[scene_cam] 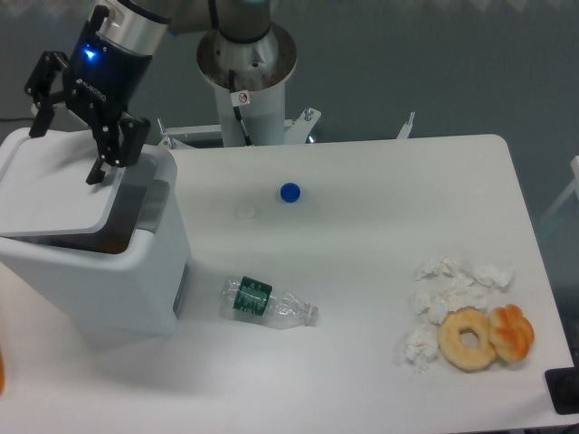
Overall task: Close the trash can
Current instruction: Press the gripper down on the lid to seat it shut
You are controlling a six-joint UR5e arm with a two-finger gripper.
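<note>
The trash can (pixel 109 271) is a big boxy white bin at the table's left edge. Its flat white lid (pixel 50 185) lies tilted over the left part of the opening, leaving a dark gap (pixel 127 212) along the right side. My gripper (pixel 65 152) hangs open above the lid's back edge. One fingertip (pixel 94 176) points down by the lid's right rim; the other finger (pixel 38 127) stands off to the left. Nothing is held between them.
A clear plastic bottle with a green label (pixel 268 305) lies right of the bin. A blue cap (pixel 289 192) and a clear cap (pixel 245 211) sit mid-table. Crumpled tissues (pixel 448 285), a donut (pixel 468 338) and an orange pastry (pixel 513 331) lie at right.
</note>
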